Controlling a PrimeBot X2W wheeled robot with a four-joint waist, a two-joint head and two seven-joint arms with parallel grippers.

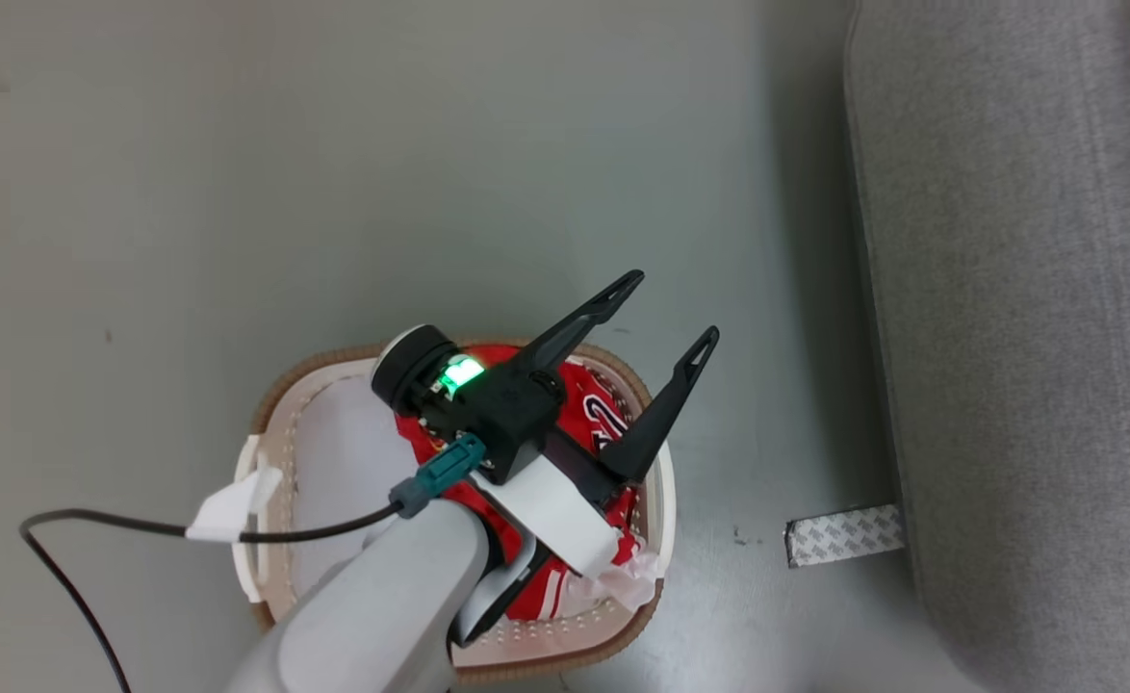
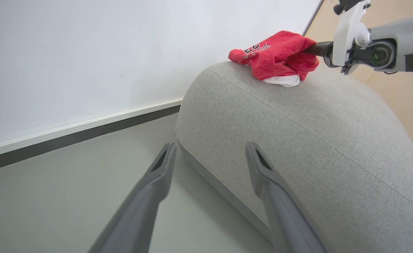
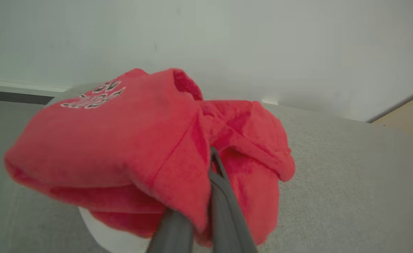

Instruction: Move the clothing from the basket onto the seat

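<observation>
Right wrist view: lettering on jersey is unreadable.

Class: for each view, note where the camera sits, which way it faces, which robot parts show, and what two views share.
Head view: head camera, facing down at basket, remaining jersey, sofa; open left gripper shows.
Left wrist view: left wrist, facing sofa and wall; own fingers, right gripper.
Right wrist view: right wrist, facing the held jersey; own shut fingers.
Shared: both wrist views show held jersey, sofa.

A soft bright red jersey is lettered in black and white; the rounded fabric sofa is coloured light grey.
</observation>
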